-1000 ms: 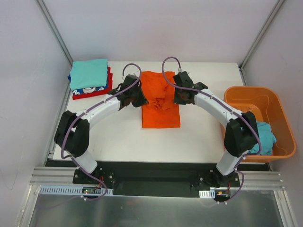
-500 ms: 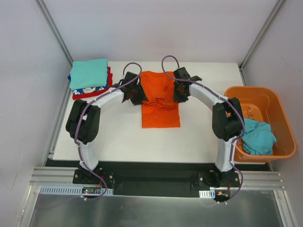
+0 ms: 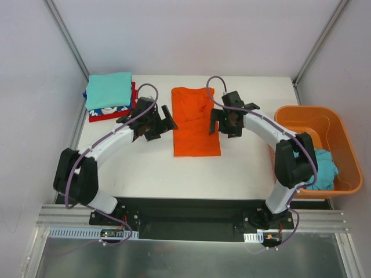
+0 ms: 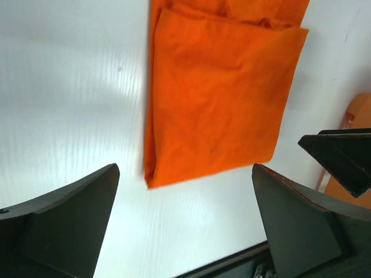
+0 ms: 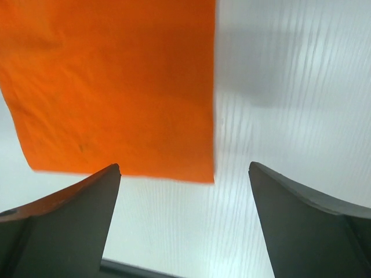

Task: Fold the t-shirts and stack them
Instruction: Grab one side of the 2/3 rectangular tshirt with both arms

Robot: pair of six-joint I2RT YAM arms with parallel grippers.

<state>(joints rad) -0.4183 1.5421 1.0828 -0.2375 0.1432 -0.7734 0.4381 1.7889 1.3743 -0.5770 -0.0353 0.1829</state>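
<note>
Two arms rise from the near edge of a white counter (image 3: 145,168) and curve inward. The left arm (image 3: 113,142) reaches to the left side of a folded orange t-shirt (image 3: 196,124), and the right arm (image 3: 264,128) reaches to its right side. The shirt lies flat mid-counter between them. The left jaws and the right jaws are spread wide, grasping nothing. At right, an orange basket (image 3: 313,124) holds a crumpled teal t-shirt (image 3: 326,168). A stack of folded t-shirts (image 3: 109,91), teal on top, sits in the far left corner.
</note>
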